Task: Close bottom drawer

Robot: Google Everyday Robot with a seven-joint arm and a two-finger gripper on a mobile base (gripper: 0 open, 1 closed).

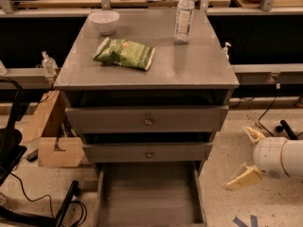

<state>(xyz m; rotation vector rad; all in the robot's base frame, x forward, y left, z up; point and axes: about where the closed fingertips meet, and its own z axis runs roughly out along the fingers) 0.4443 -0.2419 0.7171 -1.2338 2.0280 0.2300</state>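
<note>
The bottom drawer (147,197) of the grey cabinet is pulled far out; its long plain grey tray runs down to the lower edge of the view, and its front panel and knob are out of view. Above it sit the mid-sized drawer front (147,152) and the tallest drawer front (147,119), each with a small round knob. My gripper (246,156) is at the right of the cabinet, low over the floor, with two cream fingers (242,178) spread open and empty, apart from the drawer.
On the cabinet top (189,65) lie a green snack bag (125,53), a white bowl (104,21) and a clear water bottle (184,16). A cardboard box (53,135) stands left of the cabinet, with black cables and a chair base (28,193) on the floor.
</note>
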